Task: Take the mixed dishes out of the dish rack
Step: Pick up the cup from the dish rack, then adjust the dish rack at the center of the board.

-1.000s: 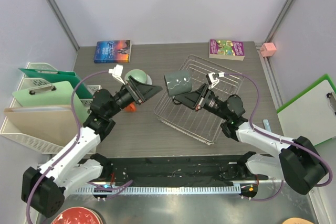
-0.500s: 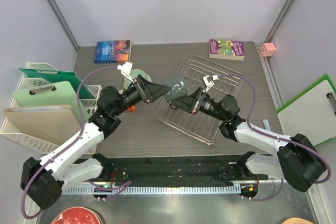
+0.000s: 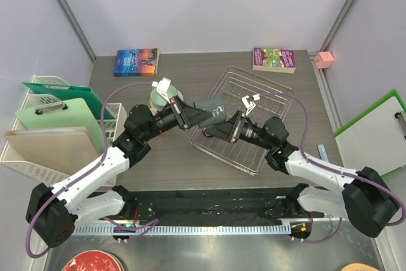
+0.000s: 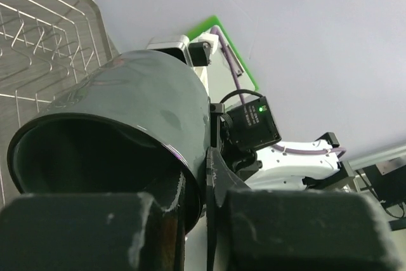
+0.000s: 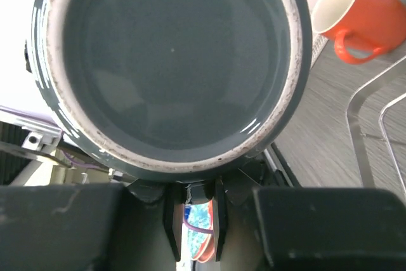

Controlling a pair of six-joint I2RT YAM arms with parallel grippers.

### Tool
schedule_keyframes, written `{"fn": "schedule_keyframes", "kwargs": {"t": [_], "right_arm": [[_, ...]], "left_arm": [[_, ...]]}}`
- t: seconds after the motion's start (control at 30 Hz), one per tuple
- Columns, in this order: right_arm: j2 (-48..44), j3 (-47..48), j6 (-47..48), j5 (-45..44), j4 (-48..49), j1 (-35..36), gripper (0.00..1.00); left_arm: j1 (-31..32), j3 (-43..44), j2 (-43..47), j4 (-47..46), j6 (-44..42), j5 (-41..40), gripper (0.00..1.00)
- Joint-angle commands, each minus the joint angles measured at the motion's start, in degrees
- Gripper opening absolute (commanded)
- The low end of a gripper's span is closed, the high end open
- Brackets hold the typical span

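Note:
The grey mug (image 3: 209, 111) hangs on its side above the left edge of the wire dish rack (image 3: 257, 122), held from both ends. My left gripper (image 3: 190, 116) is shut on its rim. In the left wrist view one finger sits inside the grey mug (image 4: 127, 106) and the other outside, at the left gripper (image 4: 207, 157). My right gripper (image 3: 222, 127) is shut on the handle. In the right wrist view the mug's base (image 5: 171, 61) fills the frame above the right gripper (image 5: 193, 217). The orange mug (image 5: 352, 14) stands on the table beyond. The mint bowl (image 3: 158, 96) is behind the left arm.
Two books (image 3: 136, 61) (image 3: 274, 59) lie at the table's back edge. White file trays with clipboards (image 3: 44, 131) stand at the left, and a green-edged clipboard (image 3: 374, 131) lies at the right. A red plate (image 3: 92, 263) shows at the bottom left.
My left gripper moved right to the grey mug and closed on its rim. My right arm brought the mug left and lower, still holding it.

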State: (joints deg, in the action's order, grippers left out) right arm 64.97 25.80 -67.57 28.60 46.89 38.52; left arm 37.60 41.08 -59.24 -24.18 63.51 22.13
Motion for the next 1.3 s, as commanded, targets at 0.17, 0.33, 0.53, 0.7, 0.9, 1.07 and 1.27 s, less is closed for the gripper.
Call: {"fn": "schedule_keyframes", "kwargs": {"t": [0.17,0.33,0.53,0.7,0.9,1.07,1.27], "right_arm": [[-12.14,9.76,22.02,-25.52,-41.39,1.55,0.78],[-14.43,15.59,29.24,-44.67,-64.63,1.73,0.86],[-14.17,17.96,34.43,-52.29,-73.95,2.61,0.83],[-8.20,21.74,35.75,-64.44,-83.45,3.40,0.83],[-9.77,23.59,35.67,-70.44,-84.25,3.49,0.86],[-10.39,26.57,34.96,-69.90,-85.99,3.49,0.86],[-7.94,29.83,34.79,-77.99,-93.29,3.31,0.89]], "left_arm": [[-0.34,7.42,3.96,19.06,-9.97,-12.36,0.00],[-0.43,13.49,5.80,32.05,-17.95,-19.65,0.00],[-0.34,25.71,4.58,52.27,-25.97,-27.65,0.00],[-0.34,30.55,3.69,63.72,-28.88,-31.97,0.00],[-0.25,30.99,3.61,71.63,-29.58,-32.50,0.00],[1.06,29.68,1.68,76.83,-30.28,-33.56,0.00],[2.91,27.74,1.32,77.98,-30.28,-35.67,0.00]]}}
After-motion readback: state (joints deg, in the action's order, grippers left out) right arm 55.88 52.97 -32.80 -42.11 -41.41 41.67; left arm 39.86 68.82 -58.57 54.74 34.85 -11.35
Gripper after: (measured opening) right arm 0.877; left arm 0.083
